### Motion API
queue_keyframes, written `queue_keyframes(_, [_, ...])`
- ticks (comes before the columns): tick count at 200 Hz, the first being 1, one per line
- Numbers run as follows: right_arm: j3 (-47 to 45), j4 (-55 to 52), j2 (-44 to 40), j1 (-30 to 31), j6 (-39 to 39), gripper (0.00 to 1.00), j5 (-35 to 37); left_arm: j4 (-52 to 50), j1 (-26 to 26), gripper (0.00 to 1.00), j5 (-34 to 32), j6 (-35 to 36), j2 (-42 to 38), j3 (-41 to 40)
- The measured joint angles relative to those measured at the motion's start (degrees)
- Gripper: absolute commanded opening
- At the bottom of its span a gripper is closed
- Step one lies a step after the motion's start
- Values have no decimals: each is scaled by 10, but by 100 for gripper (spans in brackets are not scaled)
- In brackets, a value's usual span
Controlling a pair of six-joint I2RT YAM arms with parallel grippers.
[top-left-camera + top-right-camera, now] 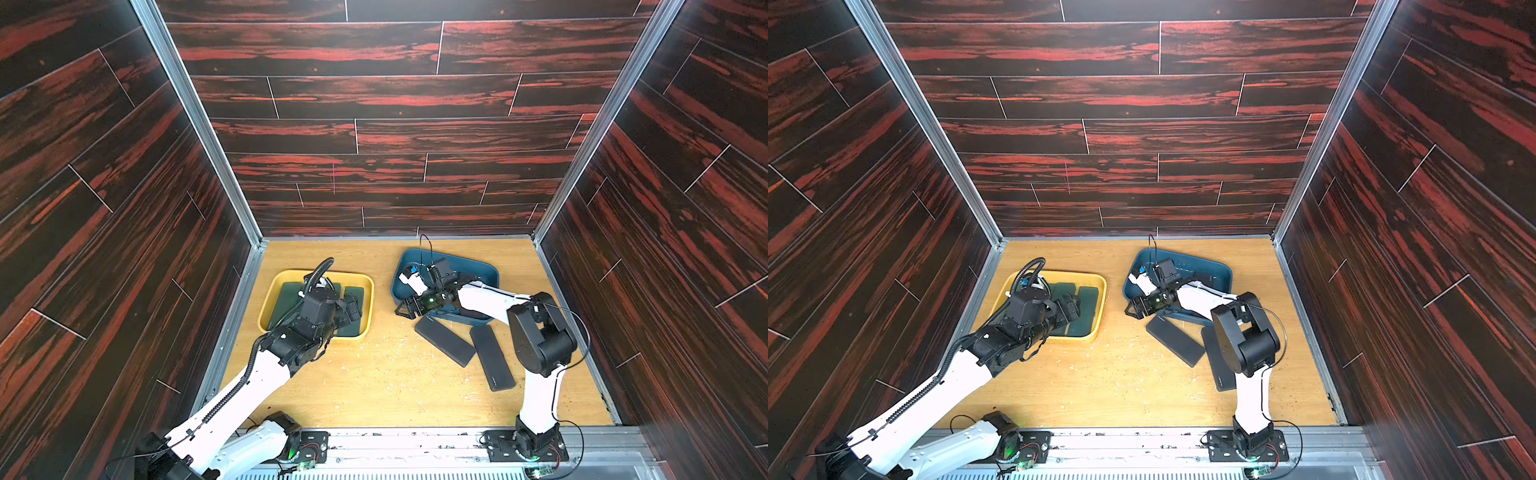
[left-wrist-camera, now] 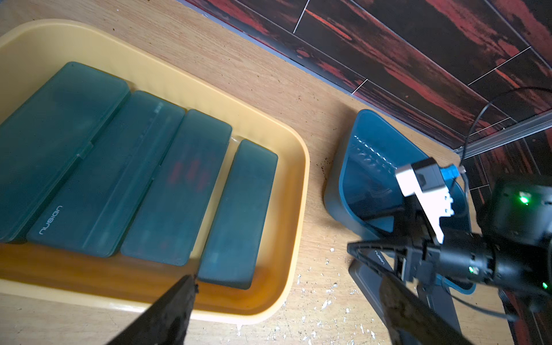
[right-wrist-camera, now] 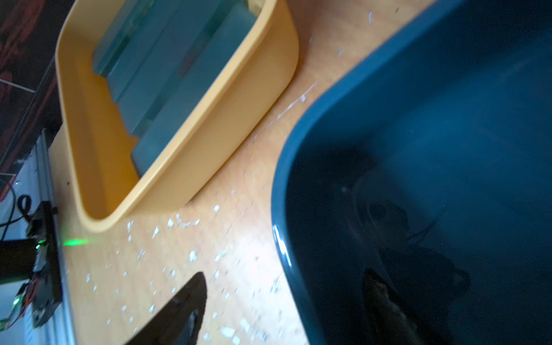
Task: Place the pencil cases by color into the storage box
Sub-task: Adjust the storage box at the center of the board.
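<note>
Several dark green pencil cases (image 2: 176, 191) lie side by side in the yellow storage box (image 2: 301, 191), seen in both top views (image 1: 369, 303). My left gripper (image 2: 286, 286) hovers open over that box's near edge, with nothing between its fingers. Two black pencil cases (image 1: 444, 340) (image 1: 492, 357) lie on the table in front of the blue storage box (image 1: 478, 266). My right gripper (image 3: 285, 286) is open and straddles the blue box's rim (image 3: 280, 239) at its near left corner (image 1: 409, 309), one finger inside and one outside. It holds nothing. The right arm hides most of the blue box's inside.
Dark wood-pattern walls close in the table on three sides. Pale flecks litter the wooden tabletop (image 1: 374, 374) between the two boxes. The right arm's elbow (image 1: 540, 340) stands just right of the black cases and covers part of one in a top view (image 1: 1219, 365).
</note>
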Motion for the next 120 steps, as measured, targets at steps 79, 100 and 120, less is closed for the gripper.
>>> queue_keyframes(79, [-110, 45, -159, 17, 42, 82, 51, 9, 2, 96, 19, 0, 41, 3])
queue_keyframes(100, [-127, 66, -215, 23, 51, 82, 87, 7, 2, 96, 24, 1, 49, 4])
queue_keyframes(120, [-150, 77, -264, 45, 51, 82, 132, 9, 2, 96, 35, 5, 58, 5])
